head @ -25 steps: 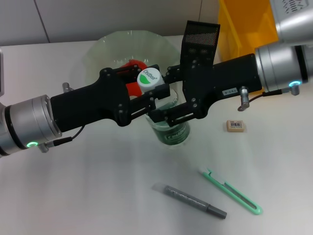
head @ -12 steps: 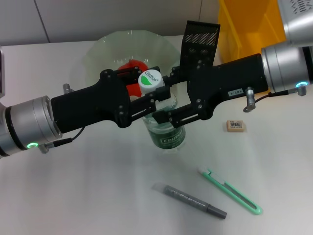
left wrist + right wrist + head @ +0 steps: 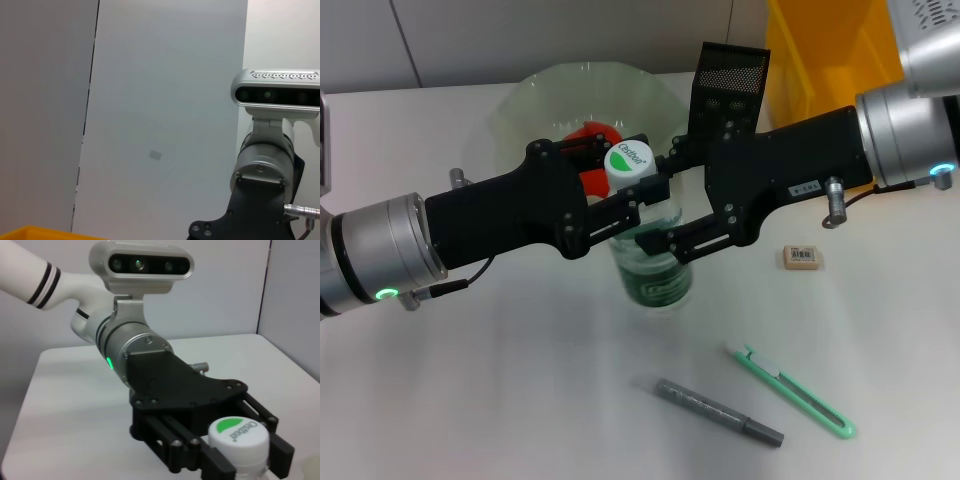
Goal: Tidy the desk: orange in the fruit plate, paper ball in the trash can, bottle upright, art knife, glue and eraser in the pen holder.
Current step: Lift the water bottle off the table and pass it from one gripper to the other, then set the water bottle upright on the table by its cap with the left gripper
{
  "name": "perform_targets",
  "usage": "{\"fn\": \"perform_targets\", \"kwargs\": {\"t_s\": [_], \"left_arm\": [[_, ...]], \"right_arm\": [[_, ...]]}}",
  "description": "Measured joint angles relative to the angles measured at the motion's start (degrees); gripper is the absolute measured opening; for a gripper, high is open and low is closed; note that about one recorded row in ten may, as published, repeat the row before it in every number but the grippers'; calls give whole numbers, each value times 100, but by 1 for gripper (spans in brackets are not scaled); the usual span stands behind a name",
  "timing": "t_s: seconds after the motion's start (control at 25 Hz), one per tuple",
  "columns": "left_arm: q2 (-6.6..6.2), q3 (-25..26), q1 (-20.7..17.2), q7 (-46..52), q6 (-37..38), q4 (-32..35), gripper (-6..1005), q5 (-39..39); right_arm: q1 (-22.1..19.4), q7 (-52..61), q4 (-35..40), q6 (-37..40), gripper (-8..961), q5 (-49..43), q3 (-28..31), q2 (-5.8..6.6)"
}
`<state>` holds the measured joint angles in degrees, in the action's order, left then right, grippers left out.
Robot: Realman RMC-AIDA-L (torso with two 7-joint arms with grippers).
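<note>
the bottle-upright step is in hand: only the left claw (image 3: 632, 205) is clamped on the bottle (image 3: 650, 265), held tilted just above the counter (image 3: 520, 380) before the fruit plate (image 3: 535, 95), so next calls for a gentle set-down.

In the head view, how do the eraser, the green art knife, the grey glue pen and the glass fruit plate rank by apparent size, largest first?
1. Fruit plate, partly hidden by the arms.
2. Art knife and glue pen: similar length, too close to rank.
3. Eraser, clearly smallest.
</note>
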<state>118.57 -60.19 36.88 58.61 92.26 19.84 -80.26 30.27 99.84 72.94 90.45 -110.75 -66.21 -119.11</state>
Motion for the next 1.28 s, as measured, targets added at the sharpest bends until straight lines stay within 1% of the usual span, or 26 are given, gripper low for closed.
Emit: {"fn": "perform_targets", "kwargs": {"t_s": [0.2, 0.6, 0.72, 0.8, 0.92, 1.08, 1.16, 1.28], "left_arm": [[0, -2, 0, 12, -2, 9, 441, 0], [0, -1, 4, 19, -14, 12, 441, 1], [-5, -1, -5, 69, -15, 80, 441, 2], [-8, -10, -38, 132, -16, 177, 441, 2], [-20, -54, -160, 326, -15, 471, 441, 2], [-44, -152, -402, 798, -13, 1182, 441, -38], [-51, -154, -514, 1076, -13, 1604, 441, -211], [-72, -114, -599, 1437, -13, 2022, 441, -484]], "right_arm": [[-63, 116, 166, 161, 774, -33, 37, 2], [-426, 273, 736, 203, 774, -79, 61, -15], [-556, 420, 972, 330, 774, -79, 157, -16], [-644, 490, 1106, 537, 774, -67, 344, -17], [-767, 532, 1214, 1015, 773, -9, 782, -16], [-966, 468, 1196, 1652, 773, 59, 1345, -10], [-1096, 381, 1162, 1873, 773, 65, 1529, -2], [-1323, 259, 1098, 2062, 773, 72, 1741, 6]]}}
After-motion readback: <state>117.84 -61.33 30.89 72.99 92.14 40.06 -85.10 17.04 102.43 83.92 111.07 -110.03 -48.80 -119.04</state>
